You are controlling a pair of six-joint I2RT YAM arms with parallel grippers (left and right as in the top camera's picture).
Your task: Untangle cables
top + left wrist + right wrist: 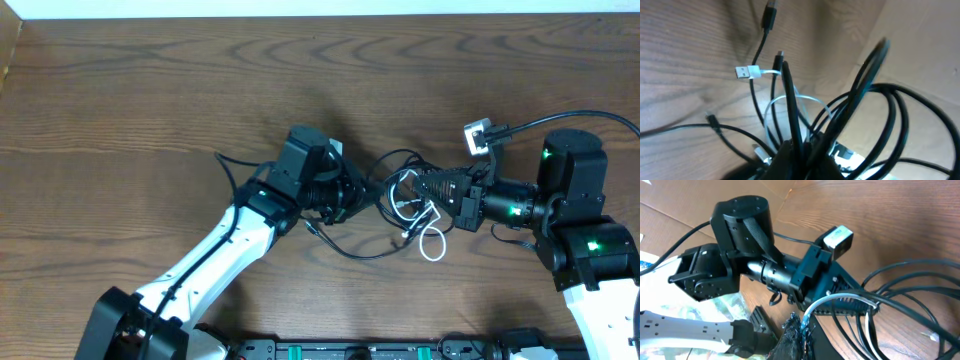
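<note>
Cables (400,195) are being held in a tangled knot at the middle of the desk (150,100). Black cables (790,100) are being pinched by the closed left hand (352,195), and the white cable (432,243) is being clamped by the closed right hand (425,188). Its white plug (744,73) is being left free.

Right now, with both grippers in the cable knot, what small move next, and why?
Probably ease the left gripper slowly back toward its own side. It is shut on the thin black cables, the right gripper looks shut on the thin white cable, and loops cross between them; gentle separation should loosen the knot.
</note>
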